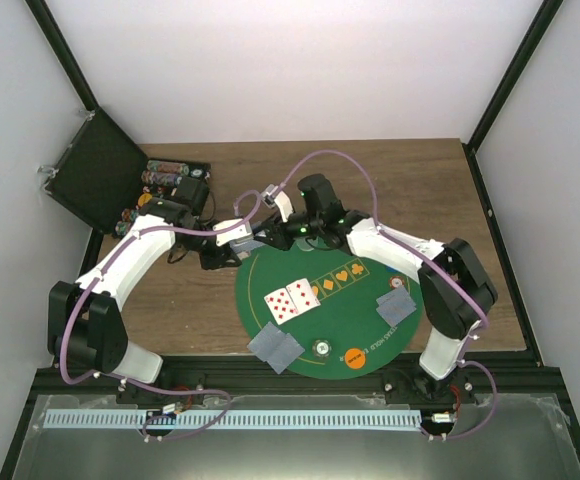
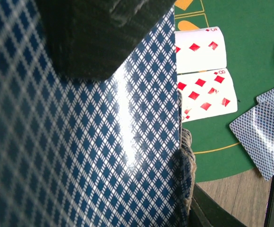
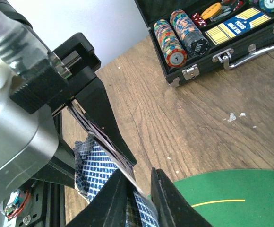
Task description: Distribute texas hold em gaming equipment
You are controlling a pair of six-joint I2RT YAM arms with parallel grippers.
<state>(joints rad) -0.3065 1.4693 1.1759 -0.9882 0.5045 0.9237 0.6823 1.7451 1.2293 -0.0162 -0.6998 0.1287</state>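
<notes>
Left jaws: shut on the deck [image 2: 80,142], whose blue-checked back fills most of the left wrist view.
Right jaws: narrow, pinched on a single card [image 3: 138,208] at the deck's edge, bottom centre of the right wrist view.
Handover spot: over the upper-left rim of the green mat [image 1: 270,272] in the top view, where the two wrists meet.
Dealt so far: two face-up diamond cards [image 1: 290,299] at the mat's middle, one face-down pile [image 1: 275,347] at its lower left, and another [image 1: 397,306] at its right.
Tokens out: an orange token [image 1: 353,357] and a pale token [image 1: 322,348] along the mat's lower edge, and a small one [image 1: 400,282] just above the right pile.
Left to do: most likely more cards for the middle row. The deal looks about midway.
Case [image 3: 231,42]: open at the upper left of the top view, with chip stacks [image 3: 175,38] inside.
Surface: brown wood-grain tabletop [image 3: 184,118] with a few pale crumbs on it.
Room: plain white walls with black frame posts at the corners.
</notes>
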